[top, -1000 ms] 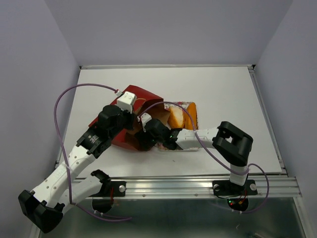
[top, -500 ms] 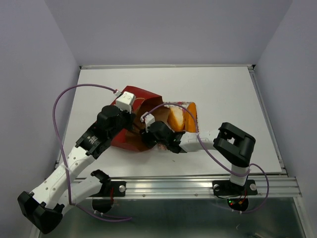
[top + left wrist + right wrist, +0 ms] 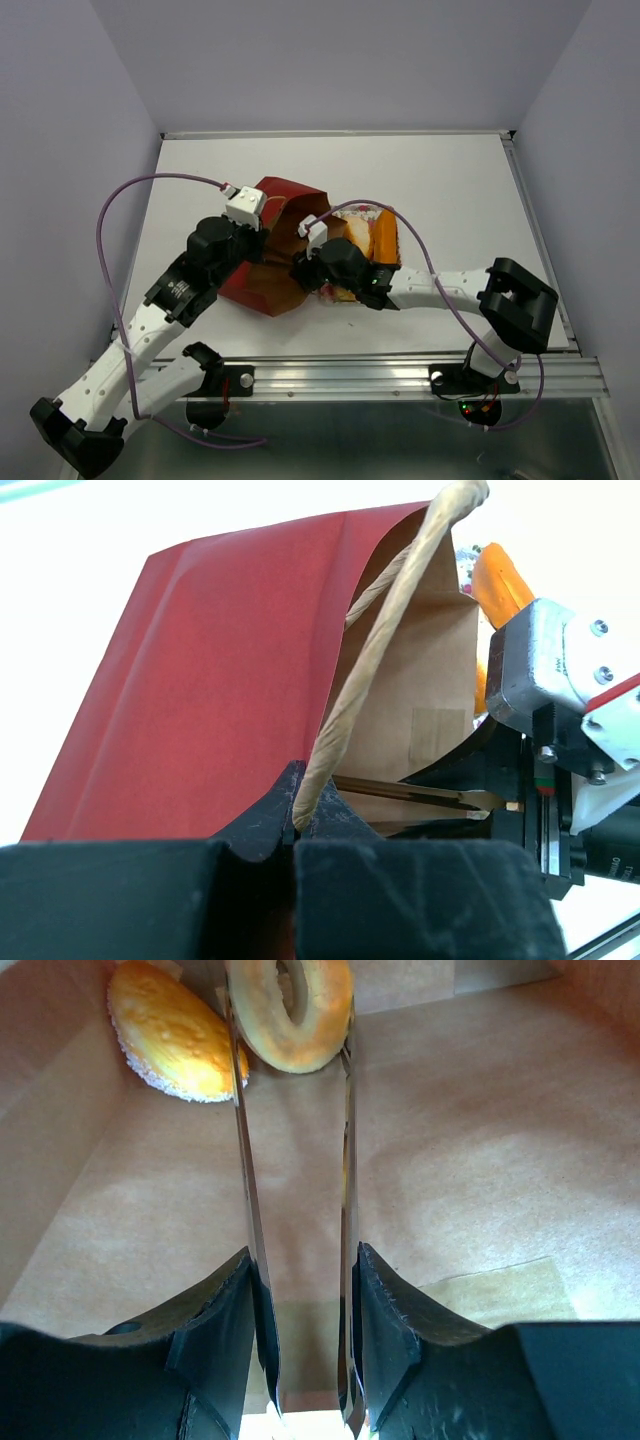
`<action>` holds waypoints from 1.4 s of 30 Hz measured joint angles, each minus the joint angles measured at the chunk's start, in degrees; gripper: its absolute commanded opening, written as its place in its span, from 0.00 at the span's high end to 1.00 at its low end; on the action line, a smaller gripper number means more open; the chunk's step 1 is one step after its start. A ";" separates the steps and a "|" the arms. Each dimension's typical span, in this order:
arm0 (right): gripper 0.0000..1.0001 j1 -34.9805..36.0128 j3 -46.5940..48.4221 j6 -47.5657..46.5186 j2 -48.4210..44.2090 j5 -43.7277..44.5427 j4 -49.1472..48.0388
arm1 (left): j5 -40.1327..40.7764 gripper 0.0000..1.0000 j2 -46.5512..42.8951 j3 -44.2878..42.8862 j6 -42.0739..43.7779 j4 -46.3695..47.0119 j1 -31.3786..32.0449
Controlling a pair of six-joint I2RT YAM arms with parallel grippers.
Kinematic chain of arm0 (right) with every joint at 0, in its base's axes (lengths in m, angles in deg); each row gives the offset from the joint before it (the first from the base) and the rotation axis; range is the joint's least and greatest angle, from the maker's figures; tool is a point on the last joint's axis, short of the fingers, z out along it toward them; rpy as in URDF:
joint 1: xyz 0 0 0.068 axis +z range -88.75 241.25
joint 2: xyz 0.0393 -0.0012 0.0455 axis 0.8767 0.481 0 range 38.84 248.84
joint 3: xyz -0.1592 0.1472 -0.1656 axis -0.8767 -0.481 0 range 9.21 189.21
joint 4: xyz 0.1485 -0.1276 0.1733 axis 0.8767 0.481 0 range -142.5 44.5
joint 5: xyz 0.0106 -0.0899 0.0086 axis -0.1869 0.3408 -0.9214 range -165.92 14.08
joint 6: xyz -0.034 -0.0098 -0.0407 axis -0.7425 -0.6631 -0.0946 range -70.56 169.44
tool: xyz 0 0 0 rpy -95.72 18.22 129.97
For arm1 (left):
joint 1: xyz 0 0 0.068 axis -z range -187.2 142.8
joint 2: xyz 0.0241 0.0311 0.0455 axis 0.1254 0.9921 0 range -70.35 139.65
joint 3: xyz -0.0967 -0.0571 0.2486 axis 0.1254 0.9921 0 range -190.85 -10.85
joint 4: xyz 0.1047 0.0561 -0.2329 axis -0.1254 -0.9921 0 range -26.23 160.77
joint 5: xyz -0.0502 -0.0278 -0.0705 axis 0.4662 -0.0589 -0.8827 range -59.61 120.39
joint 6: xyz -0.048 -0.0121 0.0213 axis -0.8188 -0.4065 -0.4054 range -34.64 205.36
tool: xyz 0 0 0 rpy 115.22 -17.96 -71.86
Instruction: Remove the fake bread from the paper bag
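On the table (image 3: 450, 200) at left, pinches the cord handle (image 3: 380, 650) of the paper bag (image 3: 200, 670) with left gripper (image 3: 297, 825) fully closed; inside the bag, reaches higher than a second ago and squeezes tongs with right gripper (image 3: 293, 1020), wider before, around the ring-shaped fake bread (image 3: 256, 1015) beside a round bun (image 3: 170, 1035).

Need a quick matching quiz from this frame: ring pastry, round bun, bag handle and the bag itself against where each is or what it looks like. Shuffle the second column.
Things:
1. ring-shaped pastry
2. round bun
3. cord handle
4. paper bag

States:
A. pinched in the left gripper
B. lying loose inside the bag
C. clamped in the tongs held by the right gripper
D. red outside, brown inside

Pairs: 1-C, 2-B, 3-A, 4-D
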 measured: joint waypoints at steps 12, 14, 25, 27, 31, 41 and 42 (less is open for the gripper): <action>0.99 0.00 -0.98 0.87 -2.40 3.19 1.66 | 0.96 1.00 -1.75 0.00 -0.02 -0.55 0.00; 0.99 0.00 -1.68 1.05 -4.48 4.35 2.51 | 1.38 1.00 -1.75 0.00 -0.02 -0.52 0.02; 0.99 0.00 -2.08 2.51 -23.52 8.46 11.78 | 7.26 1.00 -1.90 0.00 -2.34 0.22 0.02; 0.99 0.00 -2.08 3.26 -27.56 9.14 14.05 | 8.37 1.00 -1.90 0.00 -2.95 0.46 0.02; 0.99 0.00 -2.10 5.25 -35.85 10.62 18.80 | 10.58 1.00 -1.84 0.00 -4.28 0.59 0.02; 0.79 0.00 -1.53 6.19 -42.99 16.48 26.56 | 12.57 1.00 0.83 0.00 -5.81 0.35 0.02; 0.73 0.00 -1.53 5.97 -42.62 16.46 27.02 | 12.44 1.00 0.83 0.00 -5.84 0.37 0.00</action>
